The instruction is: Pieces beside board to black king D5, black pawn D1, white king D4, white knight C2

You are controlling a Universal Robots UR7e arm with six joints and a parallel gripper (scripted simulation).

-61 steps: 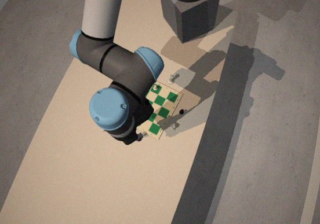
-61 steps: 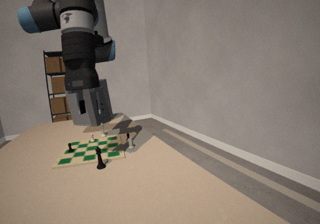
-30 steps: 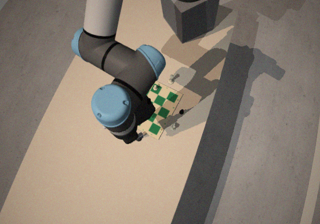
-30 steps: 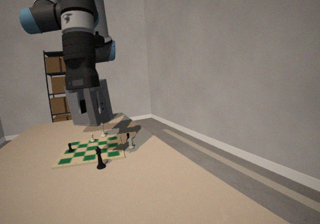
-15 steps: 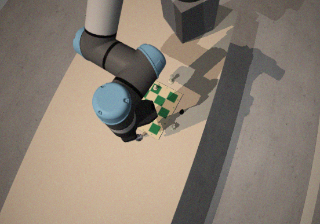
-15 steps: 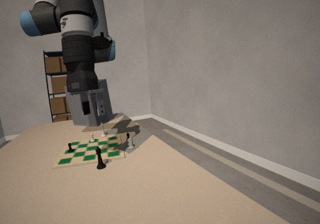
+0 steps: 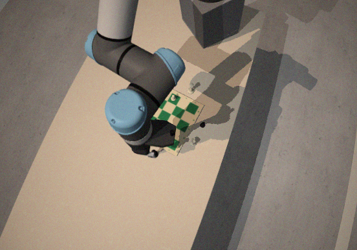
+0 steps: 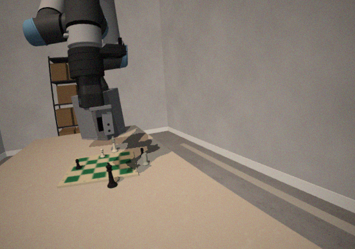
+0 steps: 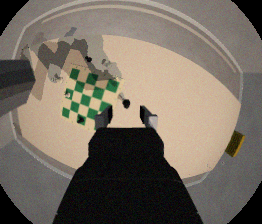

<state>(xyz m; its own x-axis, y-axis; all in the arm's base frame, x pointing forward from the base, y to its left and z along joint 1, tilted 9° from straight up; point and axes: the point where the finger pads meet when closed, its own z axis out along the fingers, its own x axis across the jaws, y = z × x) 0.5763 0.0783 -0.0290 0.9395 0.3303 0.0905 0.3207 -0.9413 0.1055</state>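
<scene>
My gripper is open and empty, high above the board's near side. The black king stands just off the board's near edge; in the wrist view it shows beyond the gap between the fingers. The black pawn and white knight stand beside the board's right edge in the exterior view. The white king stands behind its far edge. The arm hides part of the board in the top view.
A white pawn and another black pawn stand on the board. The robot's pedestal is beyond the far side. Arm shadows fall over the pieces beside the board.
</scene>
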